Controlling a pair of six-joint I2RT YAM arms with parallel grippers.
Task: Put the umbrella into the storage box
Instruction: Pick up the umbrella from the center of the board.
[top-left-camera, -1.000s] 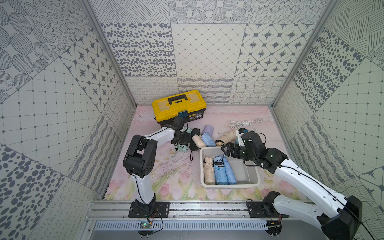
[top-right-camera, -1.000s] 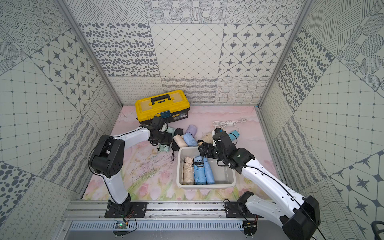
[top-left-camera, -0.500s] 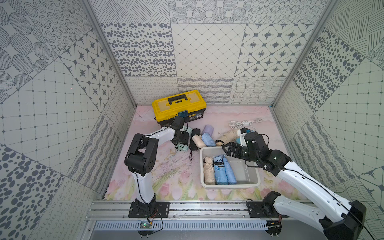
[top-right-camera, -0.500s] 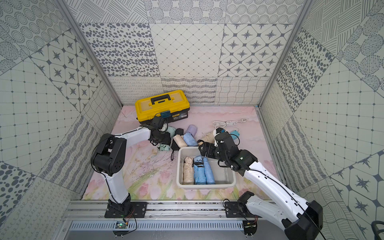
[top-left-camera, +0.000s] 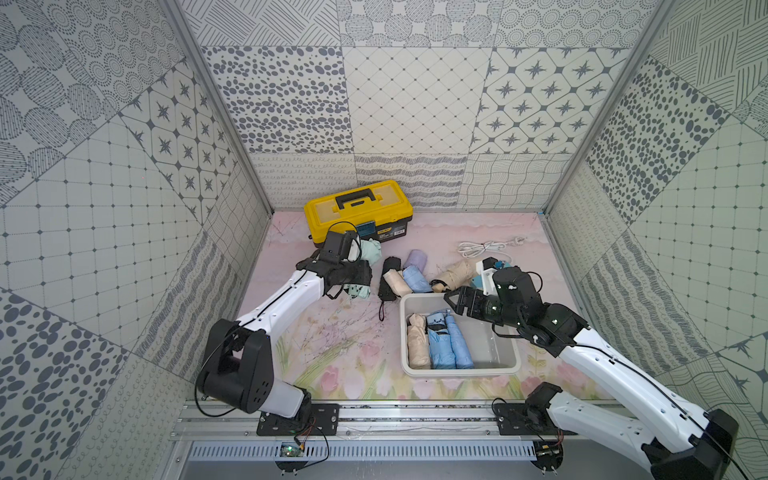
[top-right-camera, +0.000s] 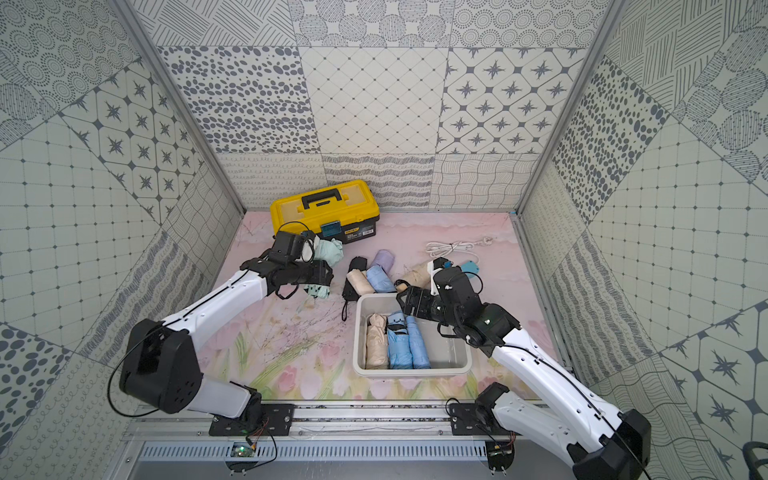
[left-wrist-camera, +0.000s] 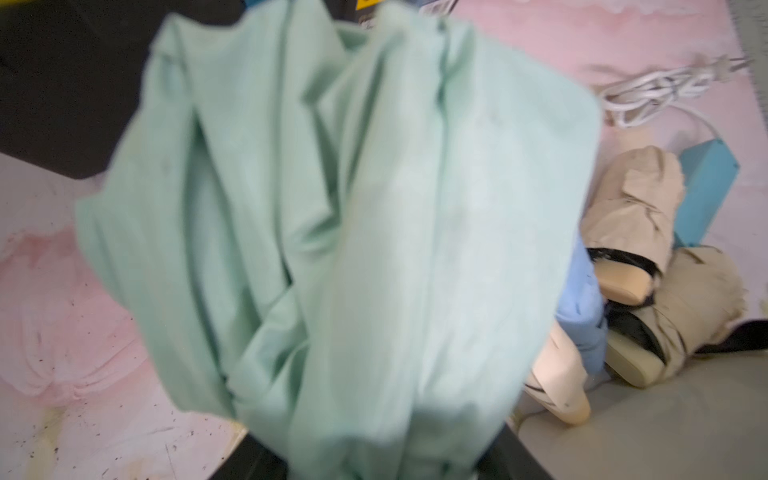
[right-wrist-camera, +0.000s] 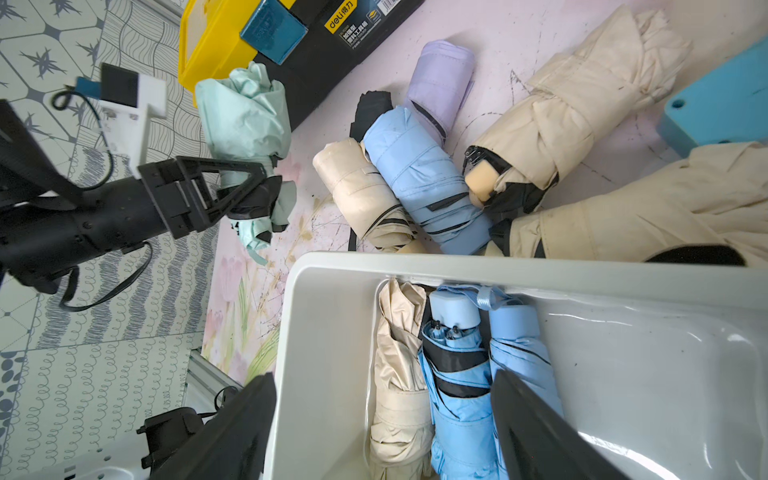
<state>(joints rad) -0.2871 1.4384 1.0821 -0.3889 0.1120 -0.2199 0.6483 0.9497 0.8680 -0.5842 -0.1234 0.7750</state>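
Note:
A mint-green folded umbrella is held up off the table by the yellow toolbox, and my left gripper is shut on its lower part. It fills the left wrist view; in the right wrist view the mint umbrella sits pinched between the left fingers. The white storage box holds a beige umbrella and two blue umbrellas. My right gripper hangs open over the box's far end, holding nothing.
Just behind the box lie loose folded umbrellas: black, beige, blue, lilac and tan. A yellow toolbox stands at the back, with a white cable and a blue block further right.
My left gripper's jaws have closed onto the mint-green umbrella. The right arm has drifted slightly, its jaws still wide.

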